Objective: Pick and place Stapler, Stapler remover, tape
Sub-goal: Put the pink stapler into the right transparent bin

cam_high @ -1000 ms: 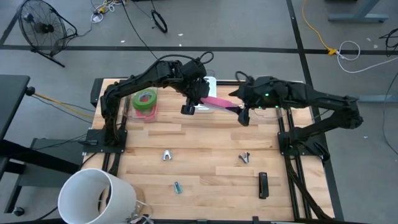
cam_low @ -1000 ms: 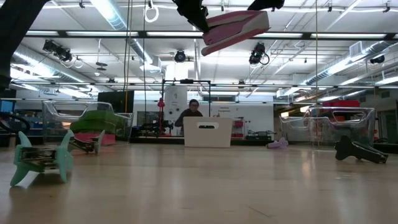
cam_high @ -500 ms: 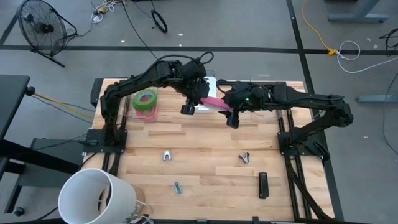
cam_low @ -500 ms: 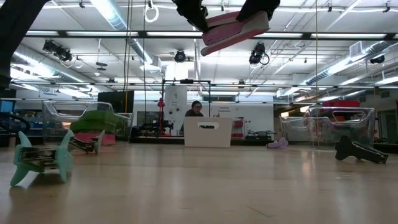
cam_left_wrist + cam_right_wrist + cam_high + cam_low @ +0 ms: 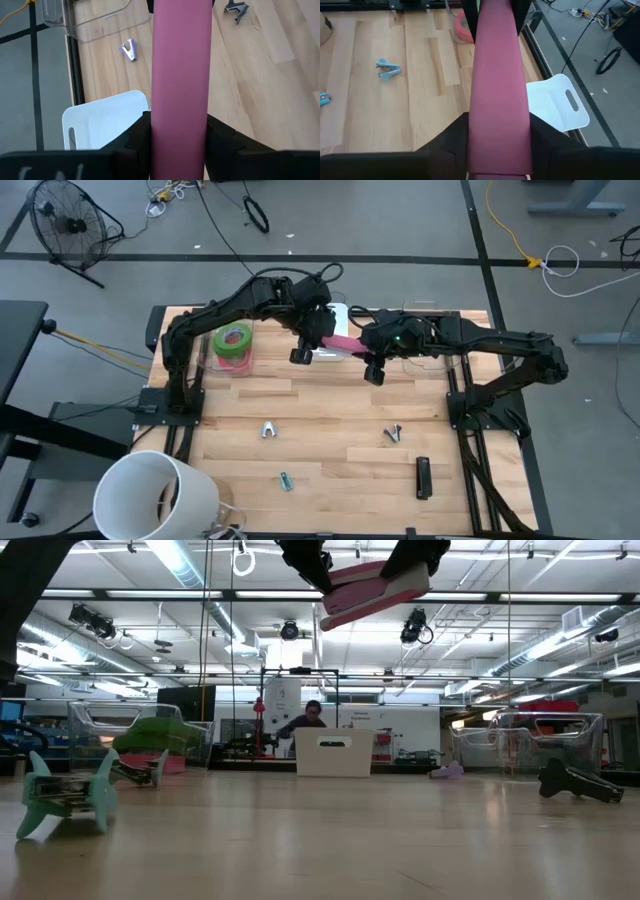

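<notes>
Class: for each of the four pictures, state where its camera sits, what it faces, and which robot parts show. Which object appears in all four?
High: overhead, facing down on the table; both arms.
Low: tabletop height, facing the room; pincers overhead.
Left wrist: on the left arm, along the pink stapler; left pincer.
Right wrist: on the right arm, along it too; right pincer.
Shared: the stapler, clamped at both ends.

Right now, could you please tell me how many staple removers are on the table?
3. A silver one lies left of centre, a dark one right of centre, and a teal one near the front edge. The arms and pink stapler may hide others.
</notes>
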